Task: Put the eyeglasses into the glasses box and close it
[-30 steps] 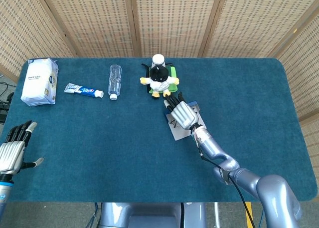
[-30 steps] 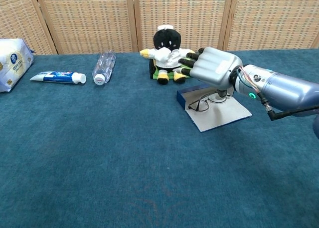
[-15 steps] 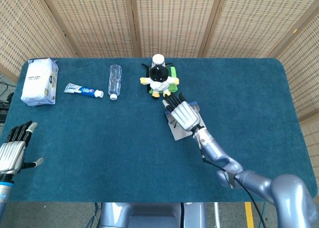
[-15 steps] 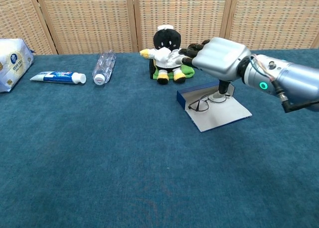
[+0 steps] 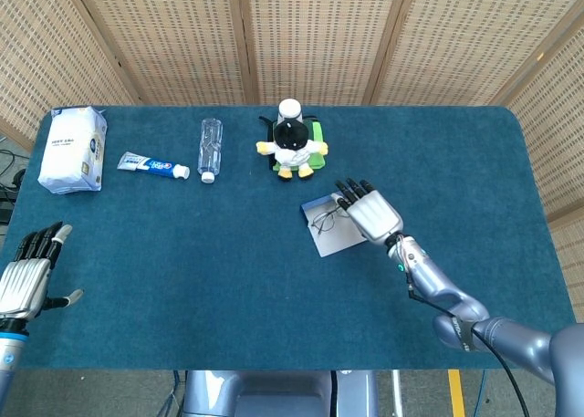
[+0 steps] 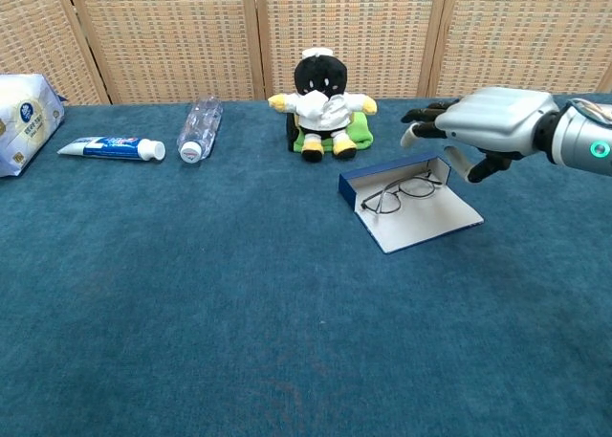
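The thin-framed eyeglasses (image 6: 404,190) (image 5: 324,219) lie inside the open glasses box (image 6: 378,181) (image 5: 311,208), whose pale lid (image 6: 421,221) (image 5: 333,239) is flat on the cloth in front. My right hand (image 6: 481,129) (image 5: 370,212) hovers to the right of the box with its fingers partly curled and holds nothing. My left hand (image 5: 24,273) is far off at the table's near left edge, open and empty, and only the head view shows it.
A black and white plush toy (image 6: 321,102) (image 5: 292,143) on a green pad sits just behind the box. Further left lie a plastic bottle (image 6: 198,126) (image 5: 210,147), a toothpaste tube (image 6: 110,148) (image 5: 151,164) and a tissue pack (image 6: 23,120) (image 5: 71,147).
My right hand has drawn back to the right, leaving the eyeglasses lying in the box. The left hand has barely moved.
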`<state>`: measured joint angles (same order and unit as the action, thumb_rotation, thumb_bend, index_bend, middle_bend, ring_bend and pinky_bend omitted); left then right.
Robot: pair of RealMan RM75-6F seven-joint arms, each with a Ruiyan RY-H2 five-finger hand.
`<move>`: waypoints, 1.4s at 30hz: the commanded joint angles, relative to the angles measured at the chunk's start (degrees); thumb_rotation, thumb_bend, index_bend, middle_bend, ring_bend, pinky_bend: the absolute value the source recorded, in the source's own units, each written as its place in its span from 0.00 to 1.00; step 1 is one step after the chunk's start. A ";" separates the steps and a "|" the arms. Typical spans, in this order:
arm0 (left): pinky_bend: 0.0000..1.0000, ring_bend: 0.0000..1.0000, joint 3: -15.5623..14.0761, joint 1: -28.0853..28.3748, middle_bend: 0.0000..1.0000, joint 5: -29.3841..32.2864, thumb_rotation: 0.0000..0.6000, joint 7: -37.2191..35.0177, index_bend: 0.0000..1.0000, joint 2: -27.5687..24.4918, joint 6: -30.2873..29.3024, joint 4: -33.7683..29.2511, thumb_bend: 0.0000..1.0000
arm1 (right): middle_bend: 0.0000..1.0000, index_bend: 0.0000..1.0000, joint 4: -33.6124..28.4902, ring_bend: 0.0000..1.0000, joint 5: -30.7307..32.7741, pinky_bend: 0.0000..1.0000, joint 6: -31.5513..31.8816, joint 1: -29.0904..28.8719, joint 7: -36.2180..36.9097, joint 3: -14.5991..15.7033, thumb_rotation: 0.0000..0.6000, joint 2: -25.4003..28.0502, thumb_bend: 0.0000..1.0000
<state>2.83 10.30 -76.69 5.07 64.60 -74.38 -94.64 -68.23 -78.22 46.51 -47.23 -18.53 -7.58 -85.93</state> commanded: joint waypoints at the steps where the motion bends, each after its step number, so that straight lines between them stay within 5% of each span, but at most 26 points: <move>1: 0.00 0.00 -0.03 0.07 0.00 -0.01 1.00 0.09 0.00 0.04 0.12 0.06 0.03 | 0.02 0.16 1.72 0.00 -3.31 0.14 0.54 1.15 3.27 2.73 1.00 0.71 0.83; 7: 0.00 0.00 -0.09 0.20 0.00 0.02 1.00 0.38 0.00 0.23 0.30 0.10 0.03 | 0.04 0.16 7.21 0.00 -8.04 0.14 3.45 1.68 7.66 5.24 1.00 -1.40 0.83; 15: 0.00 0.00 -0.06 0.22 0.00 0.23 1.00 0.81 0.00 0.43 0.24 0.14 0.03 | 0.04 0.18 10.24 0.00 -7.72 0.14 1.84 -0.82 9.10 3.54 1.00 -3.51 0.86; 22: 0.00 0.00 0.20 0.29 0.00 0.89 1.00 1.09 0.00 0.54 0.32 0.26 0.03 | 0.05 0.20 12.56 0.00 -2.02 0.14 -3.87 -4.87 5.18 -0.79 1.00 -6.79 1.00; 30: 0.00 0.00 0.36 0.45 0.00 1.38 1.00 1.03 0.00 0.58 0.67 0.39 0.03 | 0.05 0.20 16.41 0.00 6.61 0.14 -8.55 -7.80 -3.86 -4.03 1.00 -11.90 1.00; 42: 0.00 0.00 0.41 0.59 0.00 1.77 1.00 0.82 0.00 0.52 1.07 0.49 0.03 | 0.12 0.24 19.48 0.00 13.48 0.14 -10.42 -9.39 -10.54 -4.72 1.00 -15.19 1.00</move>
<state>3.24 10.89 -74.92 5.88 65.12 -73.31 -94.14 -48.96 -65.10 36.22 -56.42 -28.70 -12.18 -100.92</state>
